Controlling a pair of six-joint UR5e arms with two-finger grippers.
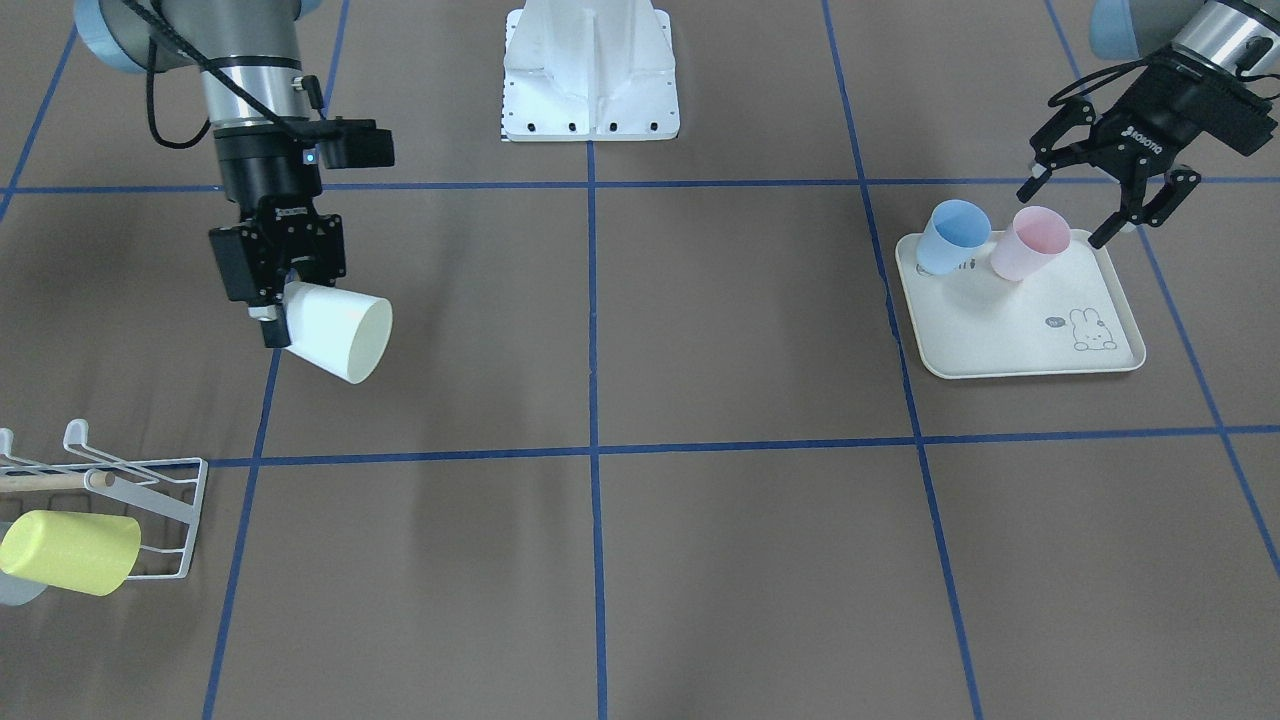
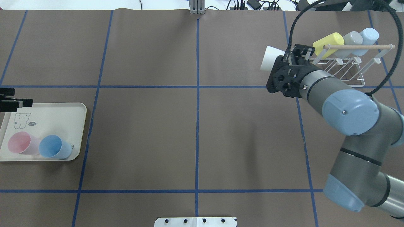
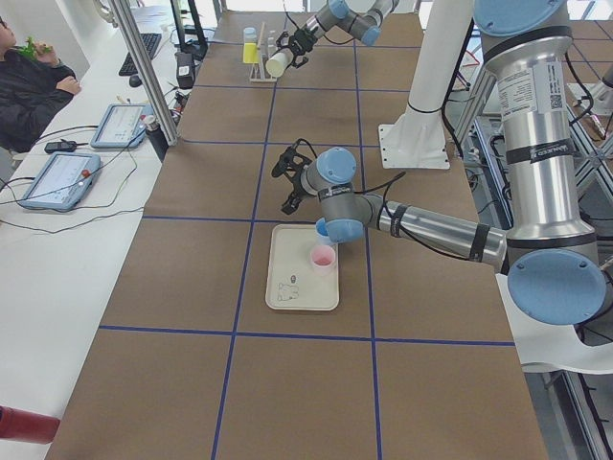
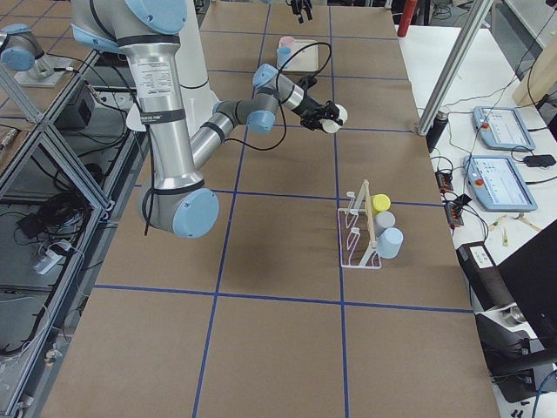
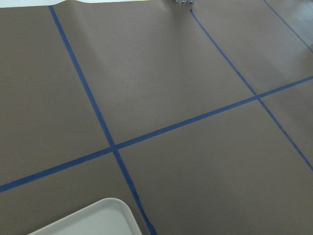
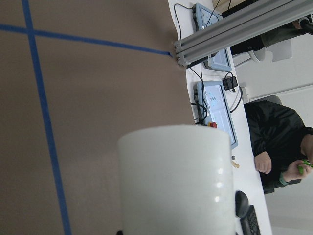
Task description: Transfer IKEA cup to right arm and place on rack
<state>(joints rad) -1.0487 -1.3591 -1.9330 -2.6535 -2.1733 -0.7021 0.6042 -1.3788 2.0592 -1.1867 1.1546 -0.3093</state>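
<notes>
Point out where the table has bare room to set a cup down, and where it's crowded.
Bare: the middle stretch of table between the tray and the rack; also the tray's rabbit end. Crowded: the tray's other end, where the pink cup and blue cup stand, and the rack's far side, lined with three cups.

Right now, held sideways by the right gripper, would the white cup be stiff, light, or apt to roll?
Probably stiff: the white cup shows a round mouth while the right gripper clamps its narrow end. Likely light, since that end grip alone carries it sideways. Laid down, its tapered round wall would probably roll in a curve.
</notes>
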